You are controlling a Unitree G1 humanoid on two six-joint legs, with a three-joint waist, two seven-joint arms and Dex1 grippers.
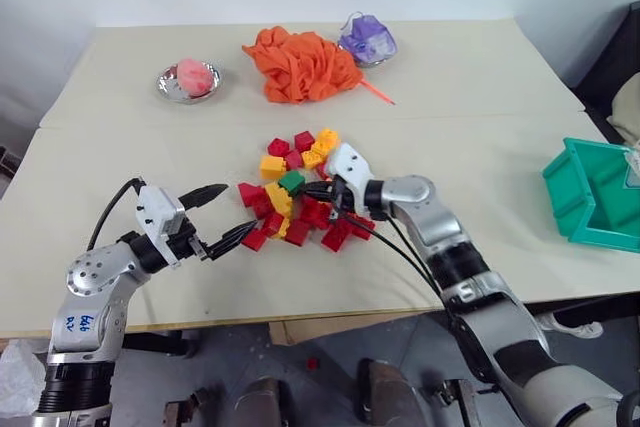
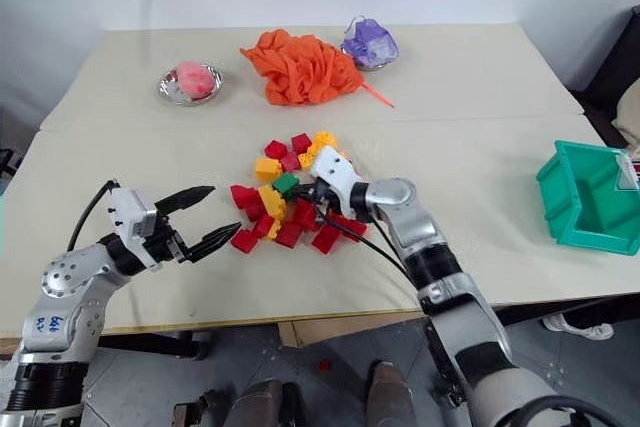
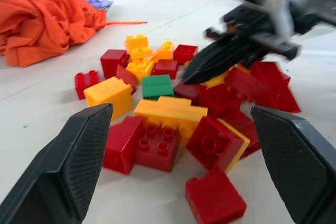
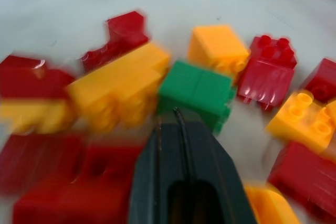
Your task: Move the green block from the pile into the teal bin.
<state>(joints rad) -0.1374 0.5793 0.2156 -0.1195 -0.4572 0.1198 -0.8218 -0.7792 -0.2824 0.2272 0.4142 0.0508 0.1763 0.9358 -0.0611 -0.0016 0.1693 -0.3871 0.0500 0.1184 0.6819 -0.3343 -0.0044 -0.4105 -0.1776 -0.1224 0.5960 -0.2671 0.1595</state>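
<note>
Starting at the left, the left claw [image 1: 217, 215] hangs just off the pile's [image 1: 298, 194] near-left edge, its two fingers spread wide with nothing between them, the lower tip close to a red brick [image 1: 254, 239]. Behind it a steel bowl [image 1: 188, 82] with something pink sits on the desk [image 1: 120, 162], then an orange cloth [image 1: 302, 64] and a purple bundle [image 1: 367, 39]. Amid the pile, the green block [image 1: 291, 181] lies among red and yellow bricks. The right claw [image 4: 177, 113] is pinched fully together, empty, its tip right at the block's edge; contact cannot be told. Far right, well apart, stands the bin [image 1: 593, 192] at the desk's edge.
</note>
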